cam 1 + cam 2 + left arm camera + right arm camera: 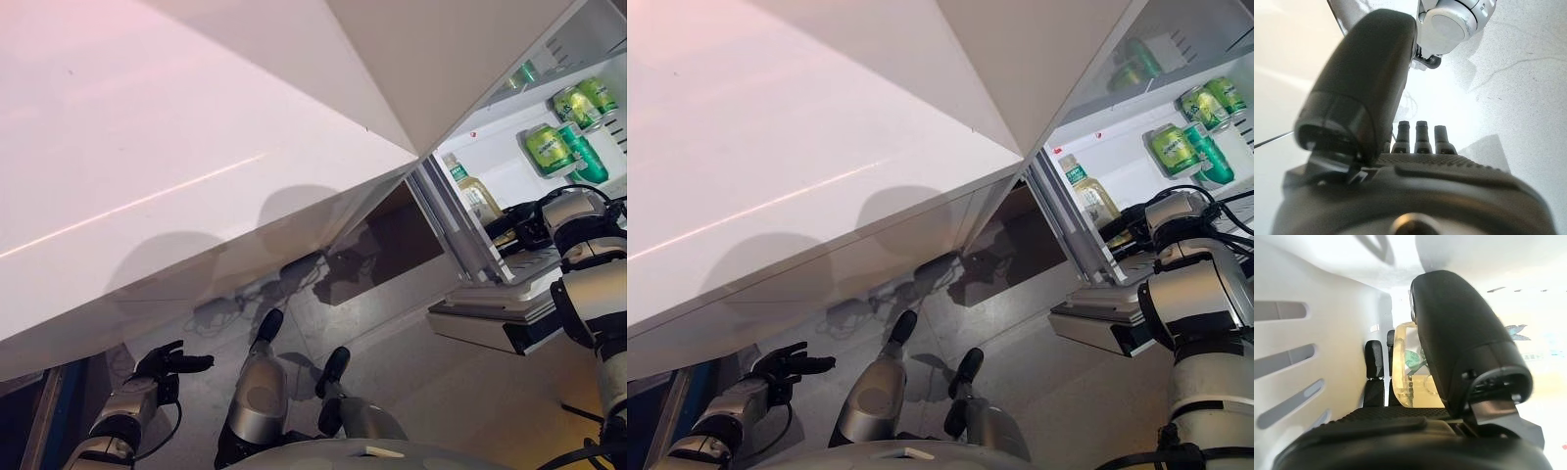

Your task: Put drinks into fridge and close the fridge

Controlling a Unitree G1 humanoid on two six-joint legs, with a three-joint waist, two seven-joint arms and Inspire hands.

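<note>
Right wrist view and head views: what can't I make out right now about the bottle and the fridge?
- Bottle: in the right wrist view the right robot hand covers most of it; whether it rests on a shelf cannot be told.
- Fridge: both eye views cut it off at the right edge, and the white door fills the upper left.
- Green cans: too small to count surely.
- Left robot hand: low, holding nothing.

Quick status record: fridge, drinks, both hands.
fridge: door open
bottle: yellowish drink, inside the fridge, held by the right hand
cans: green, on shelves further in
right hand: inside the fridge, thumb and fingers round the bottle
left hand: low by the floor, fingers straight, empty
</note>
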